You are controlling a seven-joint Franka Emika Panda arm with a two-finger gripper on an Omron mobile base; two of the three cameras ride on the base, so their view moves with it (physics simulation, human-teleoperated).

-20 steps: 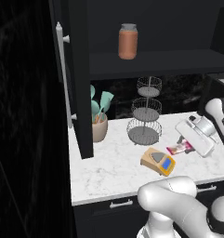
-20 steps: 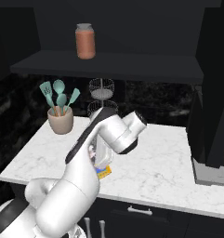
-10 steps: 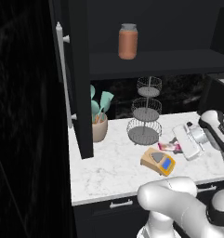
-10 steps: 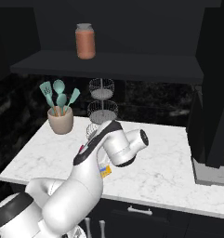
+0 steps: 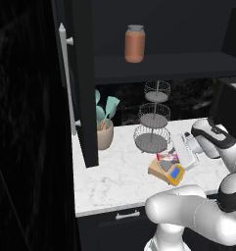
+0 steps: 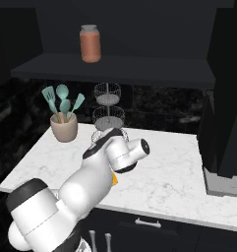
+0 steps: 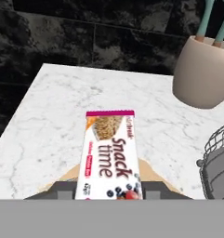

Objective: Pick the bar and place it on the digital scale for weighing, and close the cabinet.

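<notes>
Pink-and-white wrapping marks the bar [image 7: 109, 153], which is clenched between the jaws of the gripper [image 5: 182, 156] and held just above the digital scale [image 5: 167, 169], near the front edge of the marble counter [image 5: 114, 181]. Behind them a wire basket [image 5: 153, 121] and utensil crock [image 7: 204, 72] are seen. The cabinet [image 5: 82, 73] door is left open.

One bar [image 7: 110, 153], one scale [image 5: 167, 171], one jar [image 5: 134, 43], one cup [image 5: 104, 135] holding four spatulas [image 6: 62, 102], one wire basket [image 5: 152, 119] with three tiers, one cabinet [image 5: 83, 83].
</notes>
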